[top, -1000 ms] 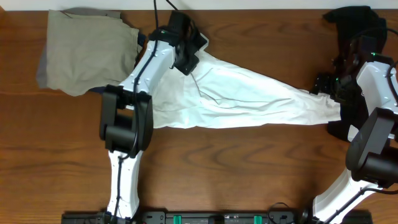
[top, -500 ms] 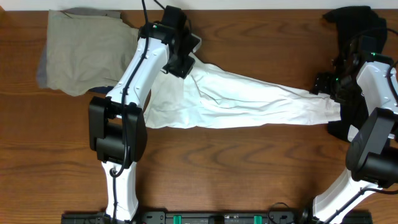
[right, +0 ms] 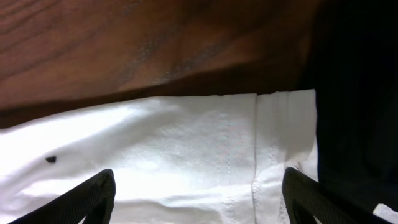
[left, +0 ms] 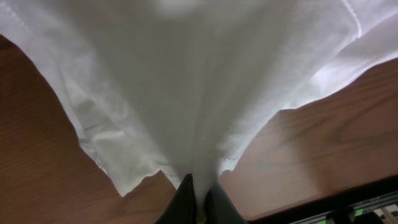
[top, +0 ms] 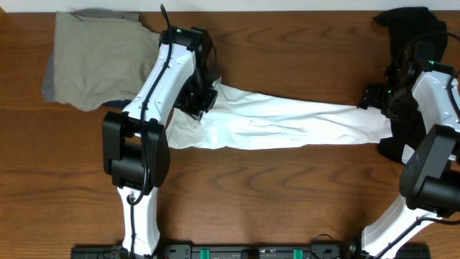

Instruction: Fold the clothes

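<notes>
Left gripper (left: 200,200) is pinching a gathered bunch of the white T-shirt (top: 287,122), jaws pressed together on the cloth, which is fanning out ahead of them. Right gripper (right: 199,186) is hovering, jaws spread wide, the T-shirt's stitched hem lying between them on the table (top: 287,201).

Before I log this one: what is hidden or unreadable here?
Left wrist: the fingers of the left gripper, mostly cut off by the bottom edge.
Overhead: where it pinches the white T-shirt, covered by its wrist.
Right wrist: whether the open right gripper touches the shirt; depth unclear.
Overhead: right edge of the khaki garment, behind the left arm.
</notes>
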